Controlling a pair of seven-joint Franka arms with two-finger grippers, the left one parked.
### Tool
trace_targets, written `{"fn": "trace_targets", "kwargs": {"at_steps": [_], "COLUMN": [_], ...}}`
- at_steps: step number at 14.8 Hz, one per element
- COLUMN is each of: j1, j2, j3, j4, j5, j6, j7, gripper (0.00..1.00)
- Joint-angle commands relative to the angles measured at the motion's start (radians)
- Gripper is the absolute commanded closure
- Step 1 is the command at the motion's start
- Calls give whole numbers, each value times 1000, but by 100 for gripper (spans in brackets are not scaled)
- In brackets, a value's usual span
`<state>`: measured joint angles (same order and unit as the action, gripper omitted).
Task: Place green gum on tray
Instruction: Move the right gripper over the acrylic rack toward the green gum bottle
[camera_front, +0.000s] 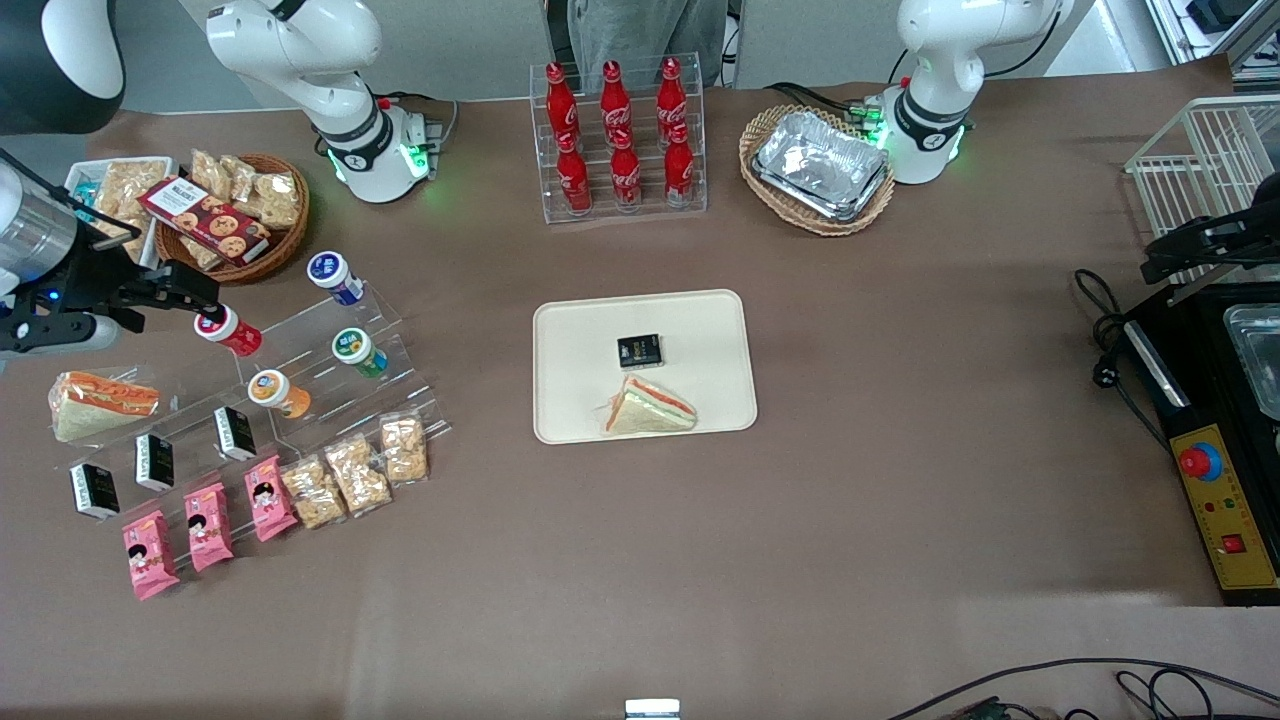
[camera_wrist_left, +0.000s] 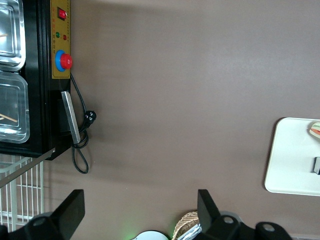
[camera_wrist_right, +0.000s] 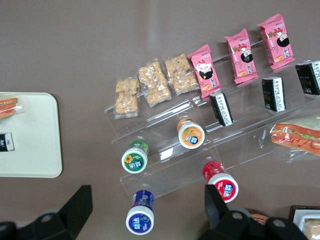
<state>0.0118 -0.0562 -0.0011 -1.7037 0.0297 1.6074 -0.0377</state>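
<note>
Your right arm's black two-finger gripper (camera_front: 190, 290) hangs above the clear acrylic stepped display stand (camera_front: 330, 385) at the working arm's end of the table, over the red-bodied gum bottle (camera_front: 229, 331). In the right wrist view its two fingers (camera_wrist_right: 75, 207) stand wide apart with nothing between them.

You will find the small green-bodied gum bottle with the white lid (camera_front: 358, 352) lying on a middle step of the stand, untouched. The blue-bodied bottle (camera_front: 335, 277) sits one step farther from the front camera, the orange-bodied bottle (camera_front: 279, 393) on the same step as the green one. The gripper is near the green bottle but not above it.

The large cream-coloured rectangular tray (camera_front: 570, 340) lies at mid-table, well apart from the stand. On it are a small black box (camera_front: 639, 351) and a wrapped triangular sandwich (camera_front: 650, 409), the sandwich nearer the front camera. Bare tray surface shows on both sides of them.

On the lower steps you see black packets (camera_front: 154, 461), pink snack packets (camera_front: 208, 525) and clear bags of biscuits (camera_front: 356, 473).
</note>
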Motion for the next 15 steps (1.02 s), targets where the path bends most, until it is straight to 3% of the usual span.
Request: {"fn": "trace_targets", "kwargs": {"at_steps": [1, 8, 13, 15], "j1": [17, 57, 135, 143], "j2": [-1, -22, -325, -335], "j3": [-5, -5, -2, -2], "j4": [-10, -60, -520, -551], "j5": [-1, 12, -1, -1], "j6": [5, 17, 273, 282], "j7": [41, 50, 105, 104], "gripper": [0, 0, 0, 0]}}
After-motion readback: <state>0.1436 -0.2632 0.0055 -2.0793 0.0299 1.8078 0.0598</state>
